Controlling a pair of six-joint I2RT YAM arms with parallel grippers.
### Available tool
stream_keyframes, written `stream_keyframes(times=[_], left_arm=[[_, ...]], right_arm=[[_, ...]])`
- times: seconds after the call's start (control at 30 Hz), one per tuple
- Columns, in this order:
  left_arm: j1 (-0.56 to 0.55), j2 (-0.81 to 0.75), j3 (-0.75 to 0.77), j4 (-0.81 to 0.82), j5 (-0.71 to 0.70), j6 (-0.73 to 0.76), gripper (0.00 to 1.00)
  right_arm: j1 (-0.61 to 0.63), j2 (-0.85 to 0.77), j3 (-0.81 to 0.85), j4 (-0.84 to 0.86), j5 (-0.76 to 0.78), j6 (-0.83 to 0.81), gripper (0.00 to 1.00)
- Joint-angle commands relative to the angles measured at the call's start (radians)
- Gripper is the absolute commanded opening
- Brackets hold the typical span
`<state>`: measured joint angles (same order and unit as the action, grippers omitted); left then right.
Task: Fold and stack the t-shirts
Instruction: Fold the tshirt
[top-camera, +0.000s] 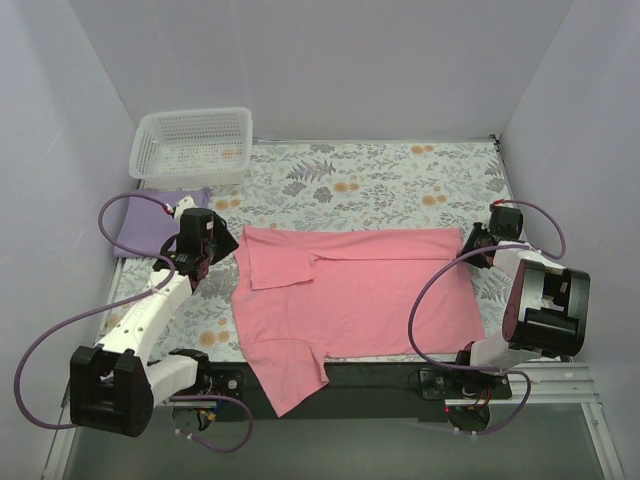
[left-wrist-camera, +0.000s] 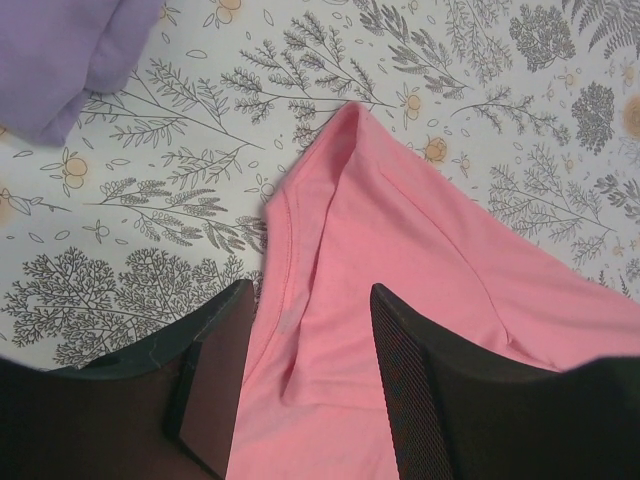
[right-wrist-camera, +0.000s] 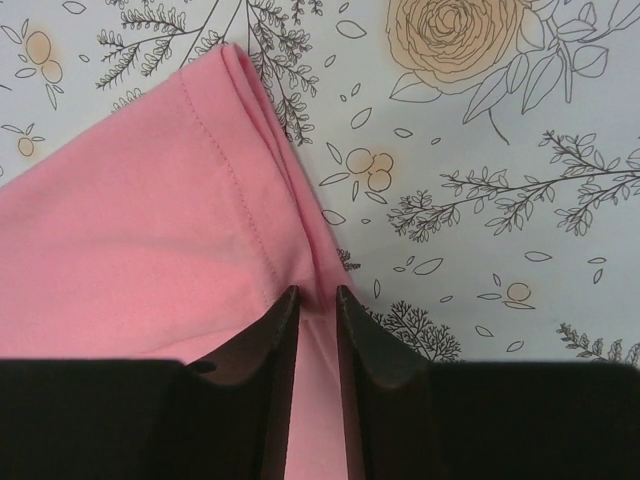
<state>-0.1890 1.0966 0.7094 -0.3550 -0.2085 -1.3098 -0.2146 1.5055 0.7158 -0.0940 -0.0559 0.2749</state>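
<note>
The salmon-pink t-shirt (top-camera: 350, 290) lies spread on the floral tablecloth, folded over along its top, with one sleeve hanging over the near table edge. The lavender t-shirt (top-camera: 150, 220) lies folded flat at the far left. My left gripper (top-camera: 215, 240) is open at the pink shirt's upper left corner. In the left wrist view its jaws (left-wrist-camera: 312, 290) stand wide apart over the pink shirt's (left-wrist-camera: 400, 230) folded edge, with the lavender shirt (left-wrist-camera: 60, 60) at the top left. My right gripper (top-camera: 470, 245) is at the upper right corner, and in the right wrist view (right-wrist-camera: 317, 292) it pinches the shirt's hemmed edge (right-wrist-camera: 130, 230).
A white lattice basket (top-camera: 190, 145) stands at the back left corner, behind the lavender shirt. The floral tablecloth (top-camera: 400, 185) covers the table up to pale walls on three sides. Purple cables loop beside both arms.
</note>
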Motion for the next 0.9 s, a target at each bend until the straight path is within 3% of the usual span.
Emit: stream_keyframes(times=[0.0, 0.1, 0.37, 0.53, 0.87], left_arm=[[-0.006, -0.001, 0.005, 0.005, 0.018, 0.020, 0.49], [-0.006, 0.000, 0.009, 0.007, 0.029, 0.018, 0.49], [-0.006, -0.014, 0.002, 0.005, 0.027, 0.023, 0.49], [-0.006, -0.015, 0.001, 0.005, 0.027, 0.023, 0.49], [-0.006, -0.009, 0.004, 0.005, 0.035, 0.024, 0.49]], right_arm=[[-0.003, 0.009, 0.011, 0.030, -0.009, 0.000, 0.26], [-0.005, -0.022, 0.007, 0.024, 0.011, -0.003, 0.17], [-0.003, -0.082, 0.031, -0.015, 0.051, -0.029, 0.12], [-0.003, -0.082, 0.040, -0.029, 0.051, -0.037, 0.03], [-0.005, -0.012, 0.051, -0.030, 0.027, -0.022, 0.14]])
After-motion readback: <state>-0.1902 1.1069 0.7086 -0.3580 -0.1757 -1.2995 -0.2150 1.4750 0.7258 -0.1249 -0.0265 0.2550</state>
